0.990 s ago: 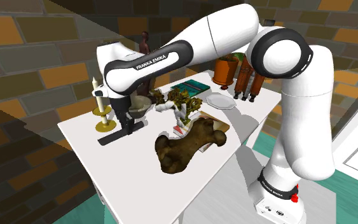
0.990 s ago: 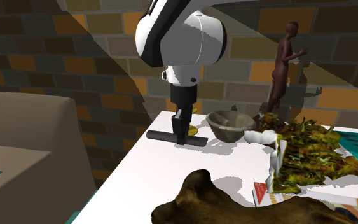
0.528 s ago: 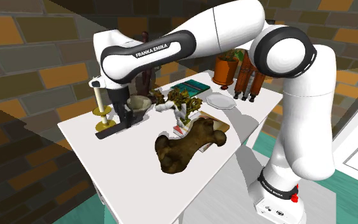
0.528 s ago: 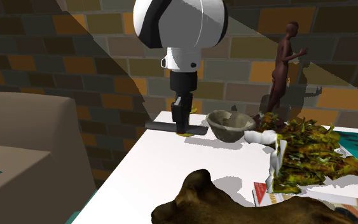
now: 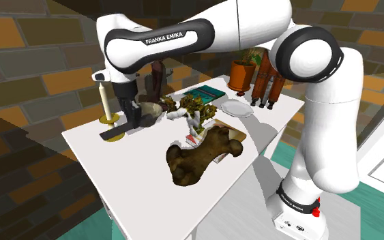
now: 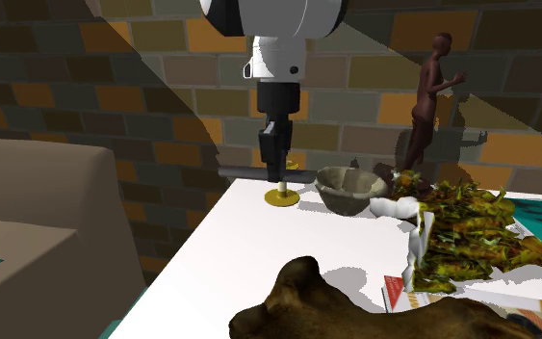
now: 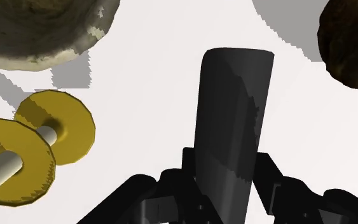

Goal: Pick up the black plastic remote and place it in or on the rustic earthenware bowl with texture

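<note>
Black remote (image 7: 234, 108) clasped in hand (image 7: 227, 167), bowl (image 7: 37, 25) near

White arm (image 5: 327, 136), dark joints, white "FRANKA EMIKA" on blk band, red btn nr base, blk jaws.

Open air above the bowl (image 6: 348, 188). Candlestick (image 6: 280, 197) stands just beside it, leafy heap (image 6: 471, 226) crowds its other side, figurine (image 6: 430, 96) behind it; bare table (image 6: 259, 246) in front, as far as the brown lump (image 6: 355, 303).

The white arm (image 5: 252, 27) was arched high over the table (image 5: 129, 170); the gripper (image 6: 274, 171) was pointed down, clamped on the black remote (image 7: 234, 108), held clear of the table.
</note>
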Available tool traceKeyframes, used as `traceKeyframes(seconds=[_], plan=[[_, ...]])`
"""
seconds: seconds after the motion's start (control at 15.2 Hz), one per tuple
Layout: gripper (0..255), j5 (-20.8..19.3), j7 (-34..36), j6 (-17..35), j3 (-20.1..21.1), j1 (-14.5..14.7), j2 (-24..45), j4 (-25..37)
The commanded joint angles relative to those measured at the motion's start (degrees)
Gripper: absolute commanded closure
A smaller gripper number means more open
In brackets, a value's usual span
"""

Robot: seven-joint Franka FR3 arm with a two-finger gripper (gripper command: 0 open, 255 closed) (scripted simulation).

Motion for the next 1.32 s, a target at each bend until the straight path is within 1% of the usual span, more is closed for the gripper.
traceKeyframes(seconds=[0.0,0.2,0.46,0.73,1.06,1.25], plan=[[255,0.0,0.1,-1.5,0.0,0.0,-0.2,1.2],[255,0.0,0.1,-3.6,0.1,0.1,-0.3,3.3],[255,-0.1,-4.4,-4.9,-1.5,-2.8,2.6,7.4],[255,-0.2,-8.6,-6.8,-2.9,-5.6,6.6,13.2],[255,-0.4,-13.7,-10.6,-4.4,-9.0,13.6,23.9],[255,-0.5,-16.6,-14.3,-5.2,-11.0,19.7,33.7]])
